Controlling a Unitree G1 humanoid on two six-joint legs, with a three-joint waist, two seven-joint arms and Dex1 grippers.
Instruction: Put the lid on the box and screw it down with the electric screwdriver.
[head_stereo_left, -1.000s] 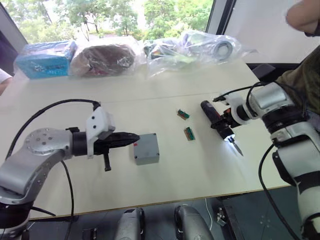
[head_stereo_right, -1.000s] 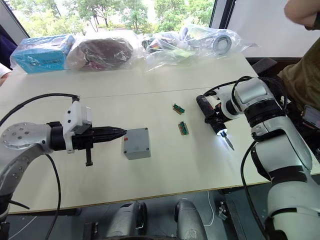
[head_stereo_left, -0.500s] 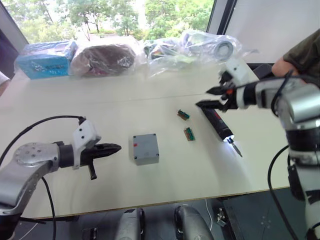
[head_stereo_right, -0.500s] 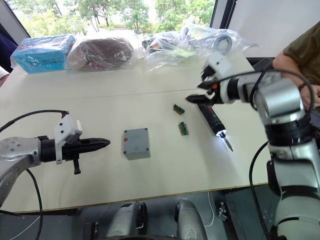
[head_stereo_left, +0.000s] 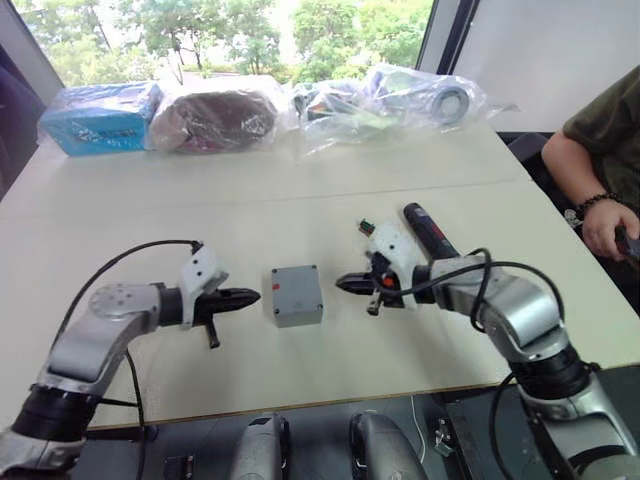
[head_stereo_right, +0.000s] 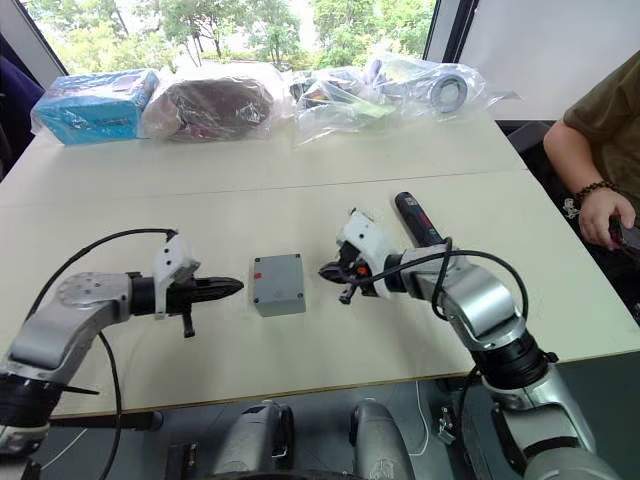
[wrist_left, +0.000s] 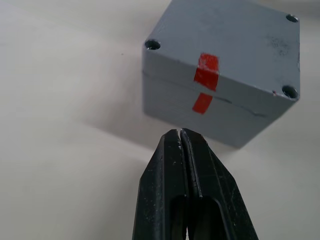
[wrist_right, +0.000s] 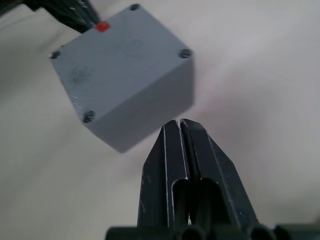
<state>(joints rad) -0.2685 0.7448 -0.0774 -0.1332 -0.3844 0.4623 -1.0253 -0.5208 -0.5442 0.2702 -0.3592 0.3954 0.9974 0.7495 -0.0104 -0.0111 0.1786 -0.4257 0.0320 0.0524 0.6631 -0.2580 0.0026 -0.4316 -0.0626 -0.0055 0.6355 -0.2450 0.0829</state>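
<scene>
The grey box (head_stereo_left: 297, 297) stands mid-table with the lid (wrist_left: 235, 45) sitting on top of it. A strip of red tape crosses the seam, and the corner screw holes face up. My left gripper (head_stereo_left: 250, 296) is shut and empty, its tip just off the box's left side and not touching. My right gripper (head_stereo_left: 345, 283) is also shut and empty, pointing at the box's right side across a small gap. The black electric screwdriver (head_stereo_left: 428, 231) lies flat on the table behind my right gripper, free of both grippers.
A small green circuit piece (head_stereo_left: 366, 227) lies beside the screwdriver. Plastic-wrapped bundles (head_stereo_left: 215, 115) and a blue package (head_stereo_left: 95, 118) line the table's far edge. A person's arm with a wristband (head_stereo_left: 600, 205) rests at the right edge.
My right gripper let go of the screwdriver, swung left to the box's right side and shut. My left gripper drew back, then returned close to the box. The camera shifted.
</scene>
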